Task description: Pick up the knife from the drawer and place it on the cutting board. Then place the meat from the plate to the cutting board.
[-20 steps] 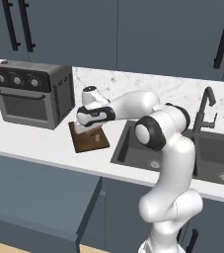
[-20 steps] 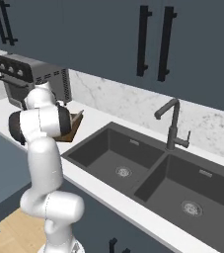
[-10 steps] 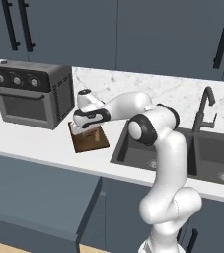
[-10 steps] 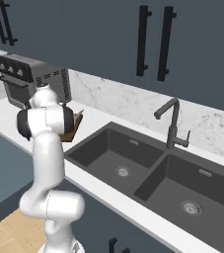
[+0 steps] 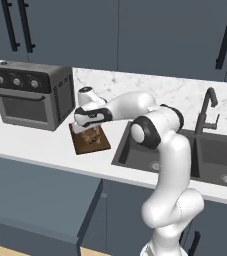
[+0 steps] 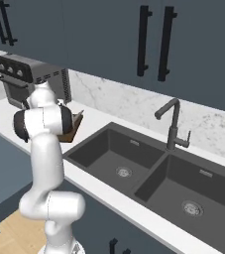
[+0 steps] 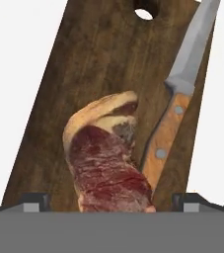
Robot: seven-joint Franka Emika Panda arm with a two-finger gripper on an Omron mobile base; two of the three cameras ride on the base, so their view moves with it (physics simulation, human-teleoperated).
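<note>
- The hand (image 7: 111, 200) hangs low over the cutting board (image 7: 84, 74); its two dark fingertips (image 7: 34, 201) stand spread wide, one on each side of the meat (image 7: 108, 163), with a gap between each tip and the meat, so nothing is pinched.
- The meat, a red slab with a pale fatty rim, lies on the cutting board, roughly in the middle of its width and at the end of the board away from the hanging hole.
- The knife (image 7: 182, 94) lies on the same board just beside the meat, along one long edge of the board: wooden riveted handle by the meat, grey blade running toward the end with the hole, its tip reaching past the board's edge.
- In the left base view the cutting board (image 5: 90, 142) sits on the white counter (image 5: 30, 145) between the toaster oven (image 5: 30, 95) and the sink (image 5: 150, 150), nearer the counter's back wall than its front edge, with the hand (image 5: 85, 129) directly above it.
- In the right base view the arm covers most of the board; a brown corner (image 6: 75, 124) shows just beside the left rim of the sink (image 6: 114, 154).
- The faucet (image 6: 171, 124) stands at the back of the double sink.
</note>
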